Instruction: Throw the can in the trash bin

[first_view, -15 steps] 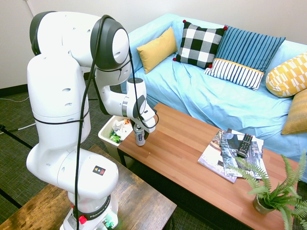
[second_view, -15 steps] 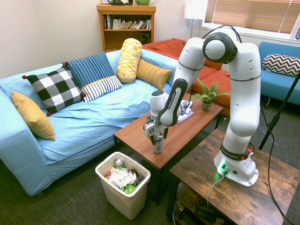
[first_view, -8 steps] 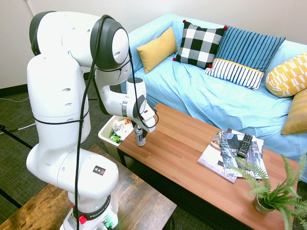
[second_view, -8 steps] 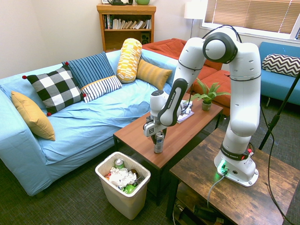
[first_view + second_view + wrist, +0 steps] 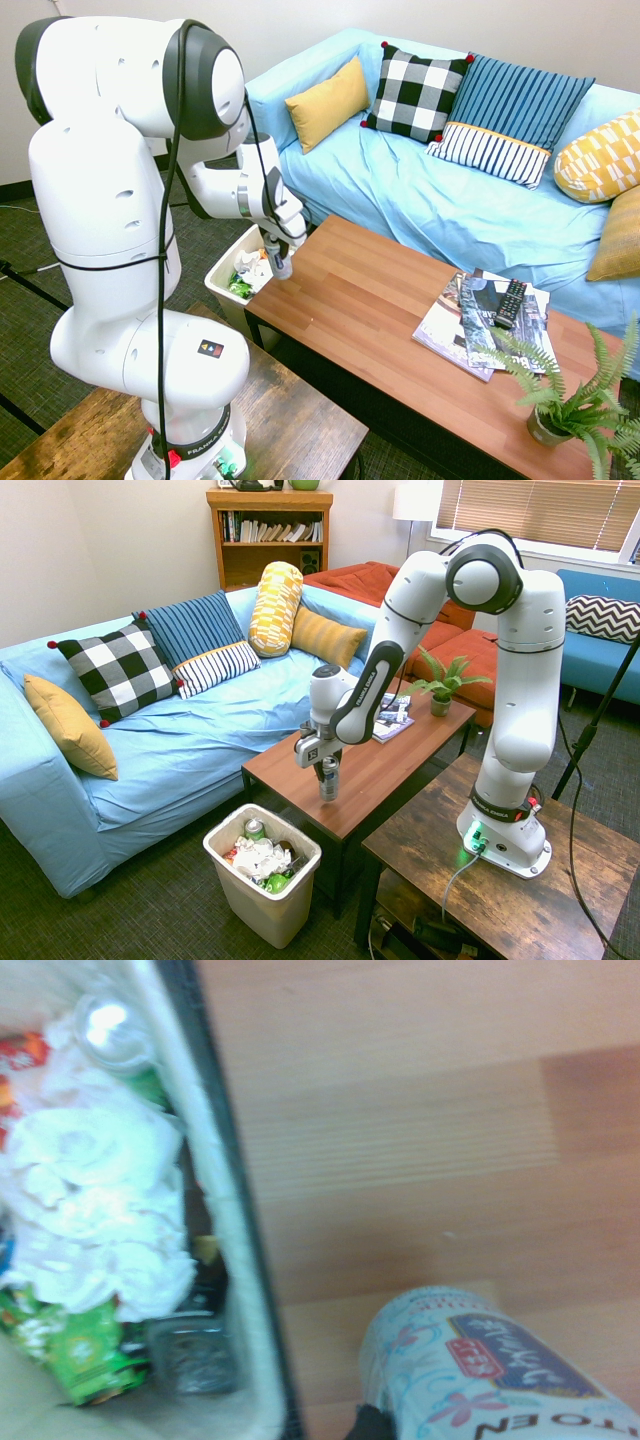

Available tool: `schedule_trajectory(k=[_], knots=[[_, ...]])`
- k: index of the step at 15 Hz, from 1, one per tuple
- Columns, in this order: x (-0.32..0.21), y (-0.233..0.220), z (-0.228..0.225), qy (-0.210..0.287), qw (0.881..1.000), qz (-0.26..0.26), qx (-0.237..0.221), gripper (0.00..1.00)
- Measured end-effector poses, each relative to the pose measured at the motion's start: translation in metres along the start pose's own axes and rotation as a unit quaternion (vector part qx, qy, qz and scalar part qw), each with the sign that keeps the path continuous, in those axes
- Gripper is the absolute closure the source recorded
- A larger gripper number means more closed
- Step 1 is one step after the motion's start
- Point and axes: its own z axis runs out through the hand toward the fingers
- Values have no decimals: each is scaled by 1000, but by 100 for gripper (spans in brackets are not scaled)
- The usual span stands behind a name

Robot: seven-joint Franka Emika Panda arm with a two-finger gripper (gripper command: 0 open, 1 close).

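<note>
Carrying: gripper (image 5: 327, 763) is clamping its fingers on the can (image 5: 329, 780) near the top, and the can is hanging upright, lifted off the table (image 5: 385, 765), at left-centre of the second exterior frame; in the first exterior view it is showing at centre-left (image 5: 283, 264), over the table's near-left edge.

Step in hand, as judged: transport of the can toward the bin (image 5: 250, 905).

Bin: sitting on the floor, lower left of the can in the second exterior frame, holding white, green and orange rubbish; in the wrist view its rim (image 5: 240, 1250) is running just beside the can (image 5: 490, 1370).

Next move, as judged: shifting sideways past the table edge until over the opening, then releasing.

Surroundings: magazines (image 5: 470, 315) and remote (image 5: 510, 302) lying at right-centre; plant (image 5: 575, 405) standing at lower right; sofa (image 5: 440, 195) with cushions along the top.

Obstructions: none appearing between can and bin; the table edge is the only thing needing clearance.
</note>
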Motion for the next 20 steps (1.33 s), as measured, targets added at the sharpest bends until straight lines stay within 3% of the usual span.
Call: schedule_trajectory(k=[2,5,11,12,20], knots=[[-53,-42,-4,13,999,-29,7,100],[-97,-96,36,30,998,-54,7,100],[-92,-144,141,94,994,-49,3,100],[-92,-146,150,98,994,-47,2,0],[-87,-156,150,98,995,-33,8,0]])
